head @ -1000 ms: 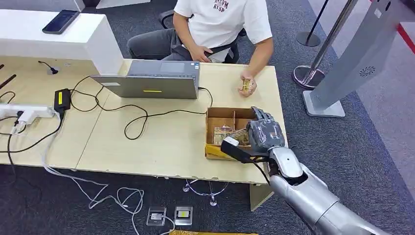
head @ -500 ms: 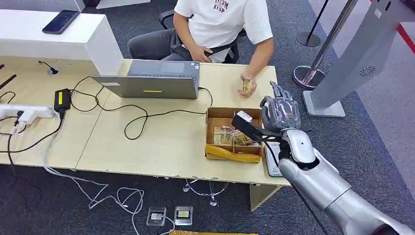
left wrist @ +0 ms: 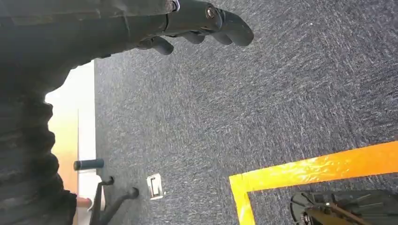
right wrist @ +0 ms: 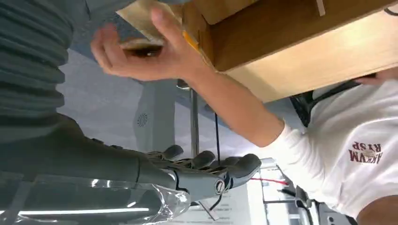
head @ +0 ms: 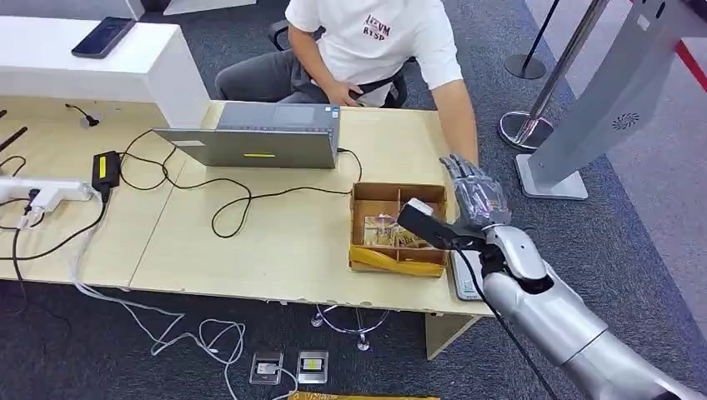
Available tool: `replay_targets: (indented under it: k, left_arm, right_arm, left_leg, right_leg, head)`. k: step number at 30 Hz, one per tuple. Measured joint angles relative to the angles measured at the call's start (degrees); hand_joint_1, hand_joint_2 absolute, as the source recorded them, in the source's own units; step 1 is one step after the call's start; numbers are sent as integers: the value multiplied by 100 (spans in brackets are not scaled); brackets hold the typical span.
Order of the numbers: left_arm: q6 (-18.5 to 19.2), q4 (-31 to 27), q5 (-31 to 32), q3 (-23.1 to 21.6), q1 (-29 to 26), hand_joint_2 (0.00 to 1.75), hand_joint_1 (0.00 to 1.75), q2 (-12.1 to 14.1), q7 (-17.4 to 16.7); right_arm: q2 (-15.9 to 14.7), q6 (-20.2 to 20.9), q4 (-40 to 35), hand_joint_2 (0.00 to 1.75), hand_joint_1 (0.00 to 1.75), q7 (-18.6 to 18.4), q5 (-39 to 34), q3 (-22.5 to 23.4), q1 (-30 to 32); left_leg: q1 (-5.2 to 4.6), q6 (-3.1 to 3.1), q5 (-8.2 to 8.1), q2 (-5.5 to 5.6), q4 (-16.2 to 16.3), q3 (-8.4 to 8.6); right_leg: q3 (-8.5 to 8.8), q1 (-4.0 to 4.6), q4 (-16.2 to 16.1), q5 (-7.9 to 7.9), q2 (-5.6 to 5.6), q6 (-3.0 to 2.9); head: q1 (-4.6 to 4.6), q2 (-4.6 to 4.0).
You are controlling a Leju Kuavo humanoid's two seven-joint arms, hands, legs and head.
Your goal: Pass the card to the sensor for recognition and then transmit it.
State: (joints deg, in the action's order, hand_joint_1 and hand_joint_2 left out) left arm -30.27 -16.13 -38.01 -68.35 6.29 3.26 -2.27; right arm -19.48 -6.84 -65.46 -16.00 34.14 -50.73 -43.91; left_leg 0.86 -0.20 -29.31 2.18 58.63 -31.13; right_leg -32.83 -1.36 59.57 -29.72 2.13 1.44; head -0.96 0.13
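Observation:
My right hand [head: 475, 196] is raised over the table's right end, just past the cardboard box [head: 392, 190], with its fingers [right wrist: 206, 168] stretched out and nothing in them. A seated person in a white shirt [head: 375, 37] reaches an arm down to it. In the right wrist view that person's hand holds a brownish card [right wrist: 138, 44] close in front of my palm. The box holds several more cards [head: 392, 233]. A flat grey sensor pad [head: 465, 279] lies on the table beside the box, under my forearm. My left hand [left wrist: 202, 23] hangs over the carpet, holding nothing.
A grey laptop [head: 258, 137] stands behind the box, and black cables [head: 233, 204] trail left to a power strip [head: 46, 192]. A grey kiosk stand [head: 600, 100] and a stanchion base [head: 521, 129] are to the right. Yellow floor tape [left wrist: 305, 171] crosses the carpet.
My right hand rose from above the box's right edge and moved just past it. The person's arm, which held the card near the table's far edge, stretched forward to my hand.

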Motion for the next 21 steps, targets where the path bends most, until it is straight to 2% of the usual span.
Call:
replay_targets:
  k: [5,14,21]
  left_arm:
    - [26,0,9,-2,0,175,0,0,2]
    - [61,0,44,-22,3,175,0,0,0]
    - [87,0,85,-114,12,175,0,0,-20]
  right_arm:
    - [-57,260,-83,175,0,-22,74,-2,37]
    - [-81,1036,-87,175,0,-46,63,-166,92]
    - [11,1456,-61,175,0,-13,96,-378,122]
  left_leg:
    - [0,0,0,0,0,0]
    - [0,0,0,0,0,-2]
    - [0,0,0,0,-1,-3]
  right_leg:
    - [0,0,0,0,0,0]
    - [0,0,0,0,0,0]
    - [1,0,0,0,-1,0]
  head:
    - [0,-2]
    - [0,0]
    - [-2,-2]
